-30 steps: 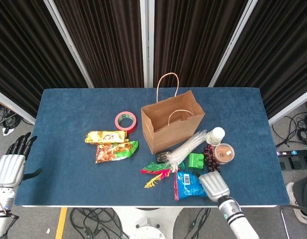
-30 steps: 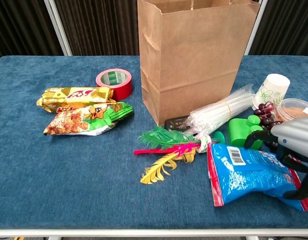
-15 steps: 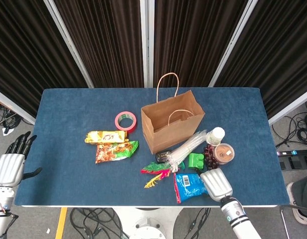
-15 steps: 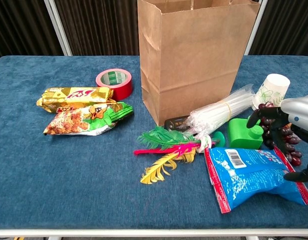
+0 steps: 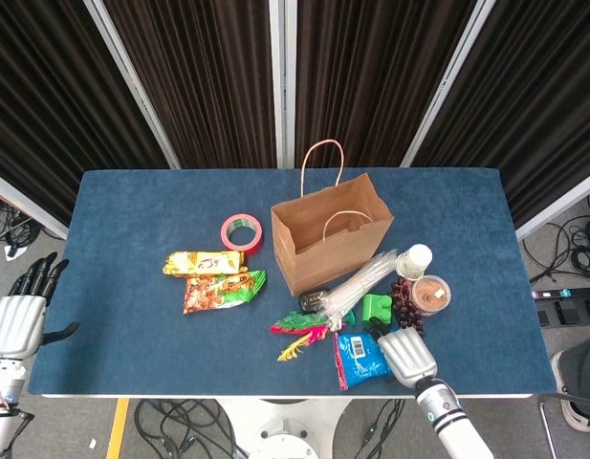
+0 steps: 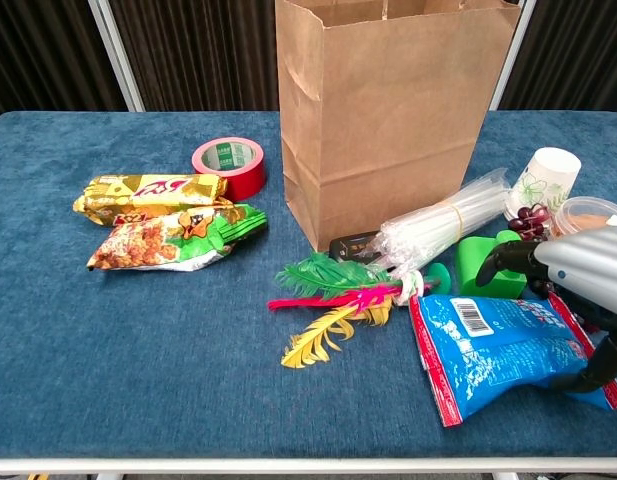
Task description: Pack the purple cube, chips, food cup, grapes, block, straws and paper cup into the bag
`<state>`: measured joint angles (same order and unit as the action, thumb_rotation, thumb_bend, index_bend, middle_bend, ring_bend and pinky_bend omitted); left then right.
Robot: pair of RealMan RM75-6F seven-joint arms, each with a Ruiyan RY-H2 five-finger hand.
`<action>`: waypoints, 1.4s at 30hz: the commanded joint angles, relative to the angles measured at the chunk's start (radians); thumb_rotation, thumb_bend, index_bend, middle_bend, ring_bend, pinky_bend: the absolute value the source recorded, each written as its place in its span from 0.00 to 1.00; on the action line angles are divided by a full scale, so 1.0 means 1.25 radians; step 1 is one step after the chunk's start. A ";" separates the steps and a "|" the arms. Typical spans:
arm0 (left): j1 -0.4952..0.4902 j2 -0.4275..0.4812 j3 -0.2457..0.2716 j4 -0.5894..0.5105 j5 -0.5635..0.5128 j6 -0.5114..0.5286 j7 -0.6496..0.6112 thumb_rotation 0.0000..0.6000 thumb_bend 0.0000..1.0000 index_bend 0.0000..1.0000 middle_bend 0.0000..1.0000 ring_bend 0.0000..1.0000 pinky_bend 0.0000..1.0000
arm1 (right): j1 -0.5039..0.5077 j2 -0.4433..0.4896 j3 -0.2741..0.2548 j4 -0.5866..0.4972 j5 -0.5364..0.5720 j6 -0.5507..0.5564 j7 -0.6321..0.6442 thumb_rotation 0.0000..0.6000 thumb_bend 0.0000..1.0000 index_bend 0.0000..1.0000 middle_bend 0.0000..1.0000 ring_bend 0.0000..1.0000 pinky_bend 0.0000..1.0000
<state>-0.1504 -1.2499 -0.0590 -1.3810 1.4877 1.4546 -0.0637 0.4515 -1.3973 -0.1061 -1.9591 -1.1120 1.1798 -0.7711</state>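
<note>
1. Silver-backed, the left hand (image 5: pixel 17 320) hangs off the left edge of the blue counter (image 5: pixel 132 220), fingers spread and holding nothing.
2. Two snack packets (image 6: pixel 163 220) lie side by side on the counter's left half, with a red tape roll (image 6: pixel 231 165) just beyond them.
3. Upright at the centre stands the brown paper bag (image 6: pixel 388 110), mouth open; what lies inside it cannot be made out.
4. Just in front of the bag, a bundle of clear straws (image 6: pixel 443 225) lies slanted across a dark object, with coloured feathers (image 6: pixel 333 295) near its lower end.
5. A green block (image 6: pixel 480 265) sits right of the straws, close to the blue chips (image 6: pixel 493 350) bag below it.
6. Further right, the paper cup (image 6: pixel 543 180), the dark grapes (image 6: pixel 528 218) and the lidded food cup (image 6: pixel 588 215) cluster together.
7. Over the right end of the chips bag, the right hand (image 6: pixel 578 290) has its fingers curved about the bag, though a firm grip cannot be told.
</note>
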 commanded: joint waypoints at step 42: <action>-0.007 0.000 0.004 0.000 0.009 -0.007 -0.004 1.00 0.08 0.11 0.09 0.03 0.20 | 0.085 0.125 0.402 -0.128 -0.102 0.231 -0.177 1.00 0.18 0.76 0.66 0.82 0.82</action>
<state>-0.1588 -1.2498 -0.0545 -1.3811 1.4986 1.4461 -0.0695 0.4884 -1.2572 0.3025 -2.1254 -1.3101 1.4717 -0.9246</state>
